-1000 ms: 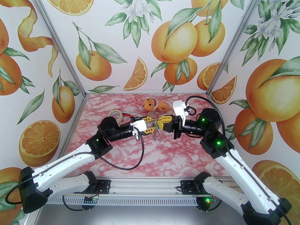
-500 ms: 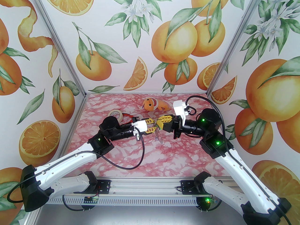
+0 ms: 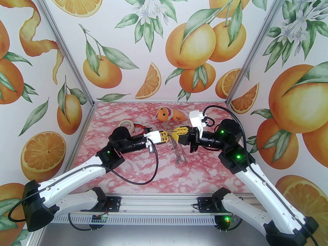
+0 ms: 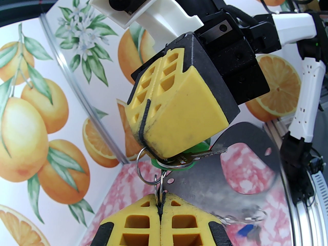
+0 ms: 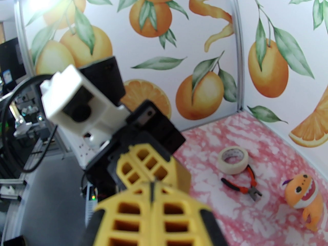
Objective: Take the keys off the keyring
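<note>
At frame centre in the top view, your left gripper (image 3: pixel 166 136) and right gripper (image 3: pixel 173 135) meet tip to tip above the pink marbled table (image 3: pixel 143 168). The left jaws are pressed fully together. In the left wrist view they pinch a small wire ring (image 4: pixel 156 182) right at the tips. The right jaws are closed too, w/ the green key tag (image 4: pixel 190 165) poking out under the yellow pads and a bigger split ring (image 4: pixel 139 163) looping out of the seam. A brass-coloured key blade (image 4: pixel 202 154) lies flat against that tag. The right gripper's block hides most of the tag from you.

The keyring (image 4: pixel 212 178) hangs off those rings at lower right of the left wrist view. It's flat, shiny metal, D-shaped w/ a big cut-out, and its right edge is blurred. A blue key tag (image 4: pixel 244 231) dangles from small rings on its lower edge, also blurred. In the top view the keyring sits just below the grippers, at centre frame. Can't tell if its low end touches the table.

Farther out, at right of the right wrist view, are a beige tape roll (image 5: pixel 233 160), red-handled pliers (image 5: pixel 242 184) just beside it, and an orange plush toy (image 5: pixel 302 193). All are well apart from both grippers.
</note>
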Motion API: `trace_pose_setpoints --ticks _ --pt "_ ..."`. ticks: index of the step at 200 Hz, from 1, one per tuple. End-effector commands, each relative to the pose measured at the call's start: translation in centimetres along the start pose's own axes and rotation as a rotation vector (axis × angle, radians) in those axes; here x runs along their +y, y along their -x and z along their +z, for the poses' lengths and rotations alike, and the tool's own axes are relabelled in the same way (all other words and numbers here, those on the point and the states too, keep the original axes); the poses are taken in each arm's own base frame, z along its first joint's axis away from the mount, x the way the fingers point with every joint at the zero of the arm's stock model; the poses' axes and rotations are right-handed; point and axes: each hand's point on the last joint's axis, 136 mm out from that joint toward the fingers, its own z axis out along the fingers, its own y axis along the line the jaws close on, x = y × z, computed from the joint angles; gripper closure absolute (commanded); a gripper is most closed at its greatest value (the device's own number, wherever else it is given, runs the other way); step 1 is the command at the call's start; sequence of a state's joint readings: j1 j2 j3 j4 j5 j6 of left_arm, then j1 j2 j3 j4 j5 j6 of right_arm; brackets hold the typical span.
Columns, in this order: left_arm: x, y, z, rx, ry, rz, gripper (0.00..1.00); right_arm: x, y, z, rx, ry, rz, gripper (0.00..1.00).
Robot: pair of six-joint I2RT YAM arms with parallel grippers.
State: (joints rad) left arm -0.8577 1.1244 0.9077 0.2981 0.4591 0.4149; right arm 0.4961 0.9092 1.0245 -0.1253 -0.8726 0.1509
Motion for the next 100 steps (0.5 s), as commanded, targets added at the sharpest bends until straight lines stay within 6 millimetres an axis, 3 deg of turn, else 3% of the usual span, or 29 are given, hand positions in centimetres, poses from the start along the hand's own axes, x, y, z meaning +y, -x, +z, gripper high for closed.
trace_pose_setpoints --ticks 1,70,100 --pt "1.2 2.0 -0.6 -0.021 0.048 -0.028 1.00 0.9 0.6 -0.8 -0.008 -0.001 -0.069 1.00" --pt "2.5 3.9 -0.6 -0.027 0.069 -0.133 1.00 1.9 -0.3 -0.9 0.061 -0.034 -0.159 1.00" --pt "2.3 3.4 -0.1 0.008 0.055 -0.134 1.00 2.4 -0.4 -0.4 0.088 -0.039 -0.215 1.00"
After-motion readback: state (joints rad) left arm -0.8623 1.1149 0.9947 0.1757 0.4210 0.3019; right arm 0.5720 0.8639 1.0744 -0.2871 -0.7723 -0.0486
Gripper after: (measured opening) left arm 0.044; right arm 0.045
